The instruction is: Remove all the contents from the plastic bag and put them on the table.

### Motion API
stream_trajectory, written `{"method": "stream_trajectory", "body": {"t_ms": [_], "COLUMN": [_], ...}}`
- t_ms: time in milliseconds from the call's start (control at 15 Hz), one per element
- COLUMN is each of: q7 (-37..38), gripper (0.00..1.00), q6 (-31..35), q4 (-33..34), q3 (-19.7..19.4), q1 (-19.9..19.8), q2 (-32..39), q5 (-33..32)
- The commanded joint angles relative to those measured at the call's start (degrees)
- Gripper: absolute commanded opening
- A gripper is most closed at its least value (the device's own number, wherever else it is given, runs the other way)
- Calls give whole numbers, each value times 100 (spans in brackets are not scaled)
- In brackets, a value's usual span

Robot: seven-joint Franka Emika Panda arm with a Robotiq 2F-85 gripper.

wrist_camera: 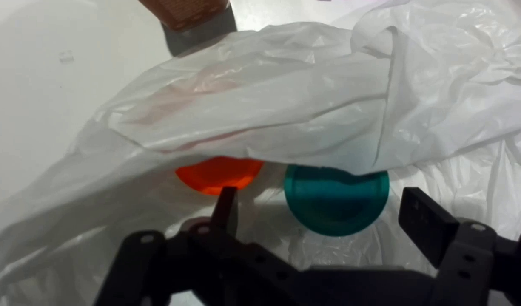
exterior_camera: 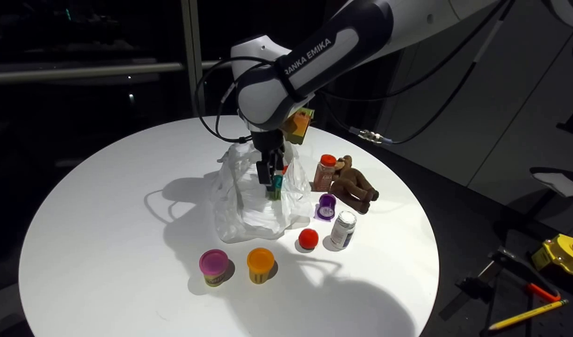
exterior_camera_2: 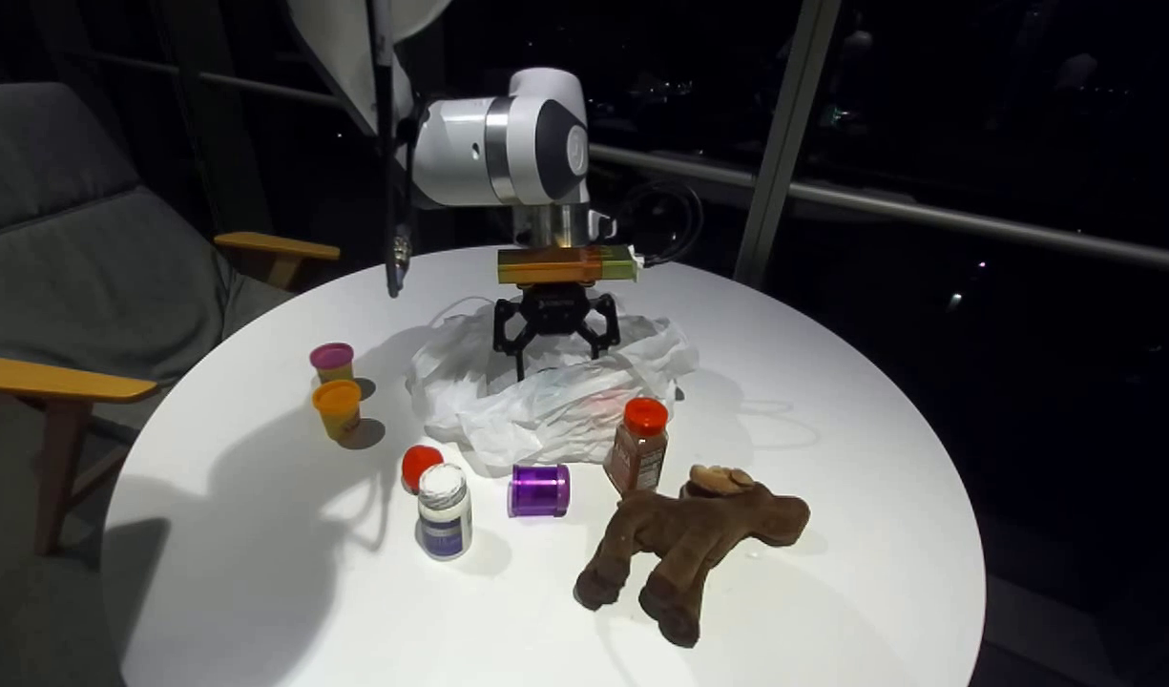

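Black and two-fingered, the gripper [wrist_camera: 320,203] points down into the open mouth of a crumpled, whitish, thin plastic bag [exterior_camera: 242,220], its fingers spread wide with nothing gripped. In the wrist view a round tub with a teal lid [wrist_camera: 337,205] sits between the fingertips, a gap on either side, partly under a fold of the bag. A flat red-orange disc [wrist_camera: 217,172], also partly covered, shows just outside one finger. Outside the bag, on the round white table [exterior_camera: 94,224], stand a reddish-brown bottle with a red cap [exterior_camera_2: 638,450], a short white bottle [exterior_camera_2: 445,520], an orange-lidded tub [exterior_camera: 260,267] and a pink-lidded tub [exterior_camera: 213,267]. A purple plastic tub [exterior_camera_2: 539,491] and a brown plush animal [exterior_camera_2: 703,532] lie on their sides; a red ball [exterior_camera: 308,238] rests beside the white bottle.
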Motion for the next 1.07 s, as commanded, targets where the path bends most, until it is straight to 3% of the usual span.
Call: {"method": "stream_trajectory", "body": {"t_ms": [0, 400, 467, 600, 933, 1000], "q7": [78, 119, 110, 123, 196, 217], "gripper": [68, 24, 63, 59, 95, 99], "q6": [-219, -228, -237, -251, -207, -213], "q4": [396, 343, 338, 345, 297, 294], "q3": [73, 15, 13, 7, -41, -46], "q1": [-54, -18, -18, -23, -27, -29], "q2": [174, 160, 174, 206, 141, 123], "q5": [124, 43, 36, 38, 17, 21]}}
